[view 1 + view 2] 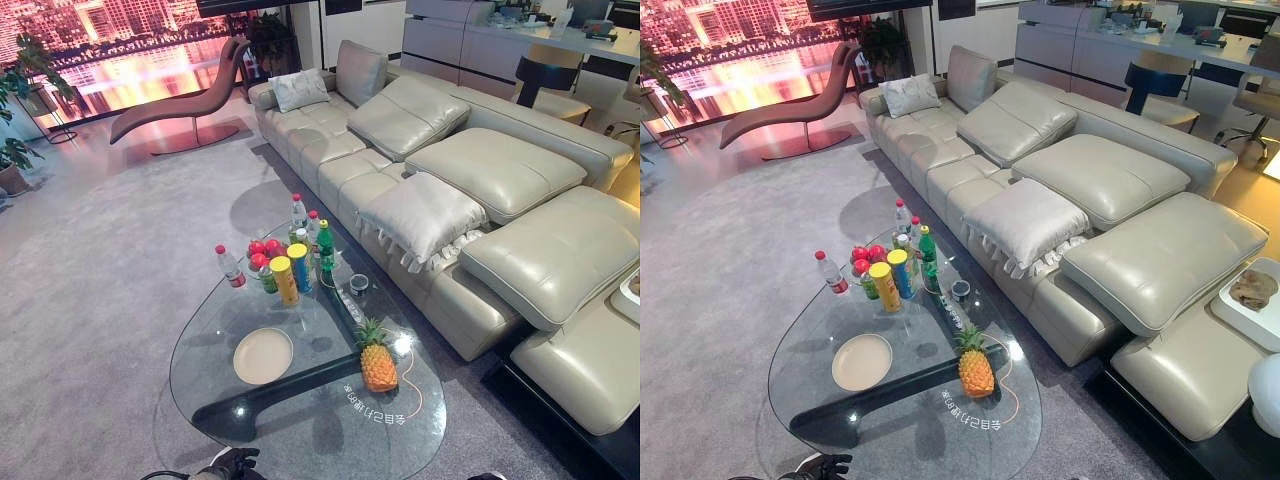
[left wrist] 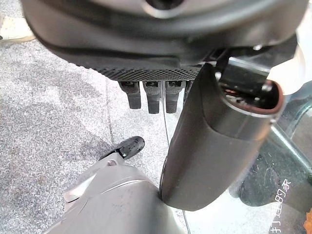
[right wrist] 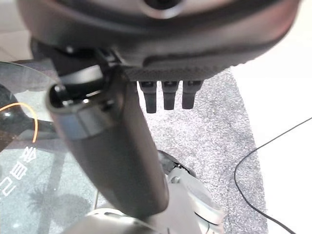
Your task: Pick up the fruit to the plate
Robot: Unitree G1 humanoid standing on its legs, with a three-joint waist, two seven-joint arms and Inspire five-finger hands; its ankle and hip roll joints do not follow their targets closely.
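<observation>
A pineapple (image 1: 378,362) stands upright on the near right part of the oval glass table (image 1: 300,425). A round cream plate (image 1: 263,356), with nothing on it, lies to its left. Red apples (image 1: 262,250) are piled at the table's far end, behind the cans. My left hand (image 2: 146,48) hangs over the carpet beside the table's edge, fingers straight, holding nothing. On the other side my right hand (image 3: 165,44) hangs the same way, open, with the glass rim (image 3: 29,161) beside it.
Bottles (image 1: 298,212) and tall cans (image 1: 284,280) crowd the table's far end around the apples, with a small dark cup (image 1: 359,283) near them. A long grey sofa (image 1: 480,190) runs along the table's right side. Carpet (image 1: 100,280) lies to the left.
</observation>
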